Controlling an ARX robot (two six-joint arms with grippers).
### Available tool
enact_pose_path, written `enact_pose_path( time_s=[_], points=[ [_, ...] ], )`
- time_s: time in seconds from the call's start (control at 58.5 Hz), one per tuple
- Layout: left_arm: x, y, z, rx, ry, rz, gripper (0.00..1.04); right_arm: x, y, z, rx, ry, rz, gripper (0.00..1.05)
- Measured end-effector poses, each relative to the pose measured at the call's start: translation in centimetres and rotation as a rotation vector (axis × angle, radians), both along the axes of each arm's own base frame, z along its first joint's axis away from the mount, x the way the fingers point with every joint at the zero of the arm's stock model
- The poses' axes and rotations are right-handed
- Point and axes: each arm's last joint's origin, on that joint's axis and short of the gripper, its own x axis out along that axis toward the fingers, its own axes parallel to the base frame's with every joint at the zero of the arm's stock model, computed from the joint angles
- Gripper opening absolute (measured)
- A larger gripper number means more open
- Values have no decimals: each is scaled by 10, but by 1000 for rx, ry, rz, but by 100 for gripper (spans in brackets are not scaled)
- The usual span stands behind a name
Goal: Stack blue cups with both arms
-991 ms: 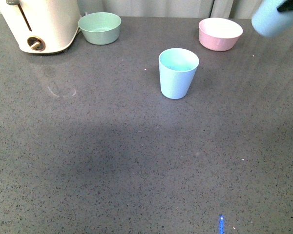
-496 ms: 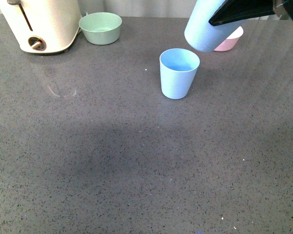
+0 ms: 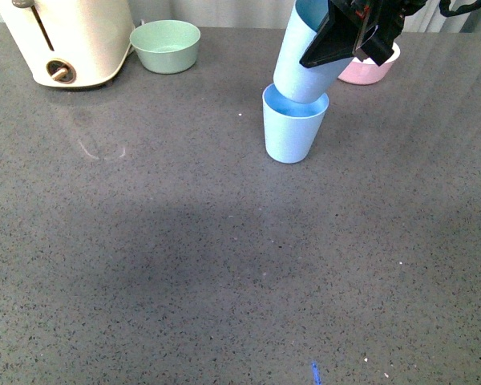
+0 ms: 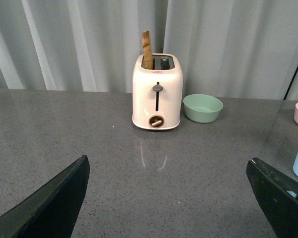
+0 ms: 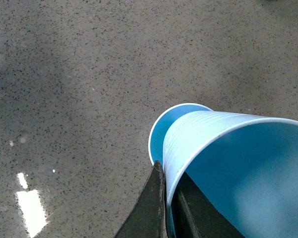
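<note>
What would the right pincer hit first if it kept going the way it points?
Probably the standing blue cup: the right pincer points down at its mouth, and the held cup would enter first.

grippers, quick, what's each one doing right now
Left gripper: open, holding nothing.
Right gripper: shut on the tilted blue cup, over the standing blue cup.

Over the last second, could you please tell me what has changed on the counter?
The right end effector, gripping the carried blue cup, swept in from the right and came down. The cup is tilted, and its base now sits at the mouth of the standing blue cup. Whether it is inside yet is unclear. The standing cup, toaster, green bowl and pink bowl stayed put.
</note>
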Motion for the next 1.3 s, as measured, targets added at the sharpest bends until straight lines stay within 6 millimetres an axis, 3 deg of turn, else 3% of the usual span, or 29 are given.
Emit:
enact_pose_path(
  time_s=[0.513, 0.581, 0.701, 0.855, 0.889, 0.957, 1.026, 1.179, 1.299],
  points=[
    [0, 0, 0, 0, 0, 0, 96, 8, 6, -15, -10, 1, -20, 2],
    [0, 0, 0, 0, 0, 0, 96, 8, 7, -15, -5, -2, -22, 17],
    [0, 0, 0, 0, 0, 0, 96, 9, 7, -14, 1, -10, -25, 32],
    [0, 0, 0, 0, 0, 0, 96, 11, 4, -11, 16, -20, -42, 66],
    [0, 0, 0, 0, 0, 0, 96, 11, 3, -9, 21, -24, -46, 69],
    [0, 0, 0, 0, 0, 0, 96, 11, -4, 1, 59, -46, -62, 82],
    [0, 0, 0, 0, 0, 0, 96, 3, -20, 24, 140, -95, -96, 96],
    [0, 0, 0, 0, 0, 0, 96, -34, -59, 70, 333, -184, -138, 96],
    [0, 0, 0, 0, 0, 0, 96, -70, -87, 90, 450, -230, -196, 96]
  ],
)
